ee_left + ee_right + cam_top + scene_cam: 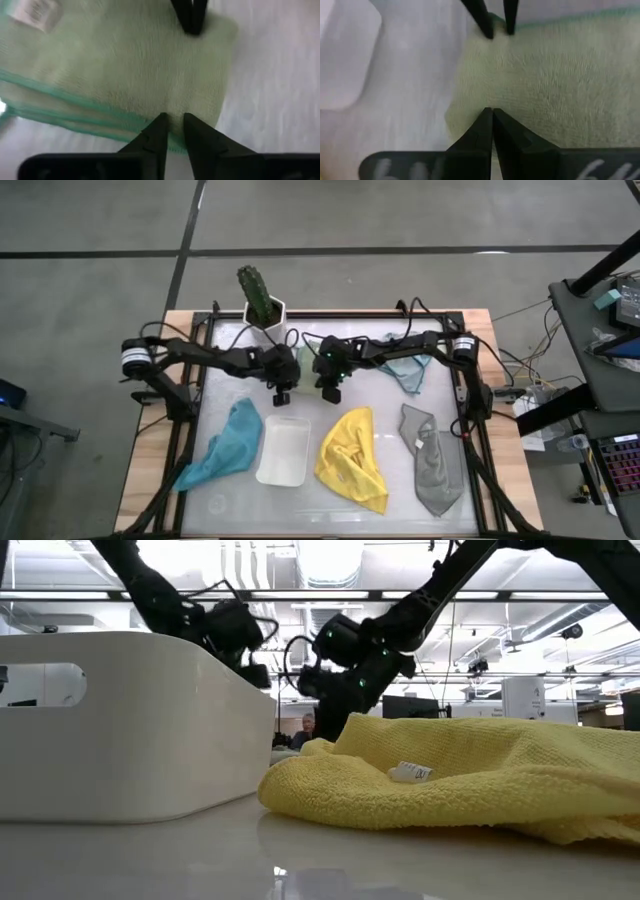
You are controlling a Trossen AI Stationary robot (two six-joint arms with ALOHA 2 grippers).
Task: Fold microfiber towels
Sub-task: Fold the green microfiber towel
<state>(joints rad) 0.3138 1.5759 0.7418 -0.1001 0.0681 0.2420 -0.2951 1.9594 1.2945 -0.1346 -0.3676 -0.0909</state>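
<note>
The left pincer [172, 131] stands over the near hem of the pale green towel [130, 65], its two dark fingers drawn close with a fold of the hem caught in the narrow gap between them. The right pincer [492, 129] has its fingers pressed fully together, tips moving low over the same towel's opposite edge; whether any cloth is caught between them cannot be told. From above, both pincers meet near the tabletop's 12 o'clock, the left [282, 394] at about 11 and the right [328, 390] just beside it, with the pale green towel [306, 360] showing as a small patch between the two arms.

That towel is a soft, nubbly pale green, lying in flat layers with a darker green stitched border running along its stacked edges and a white label [36, 11] at one corner.

Outward from there, the light blue towel [408, 370] lies rumpled at about 1 o'clock under the right arm. The grey towel [432, 462] sprawls in a long crumpled strip at 4 o'clock. The yellow towel [352, 458] is heaped at 6 o'clock, loosely bunched, with a small white tag [410, 772] on its upper fold. The white tray [283, 450] sits just beside it toward 7 o'clock, and the teal towel [228, 444] lies crumpled at 8 o'clock. A potted cactus [258, 296] stands at the far edge.
</note>
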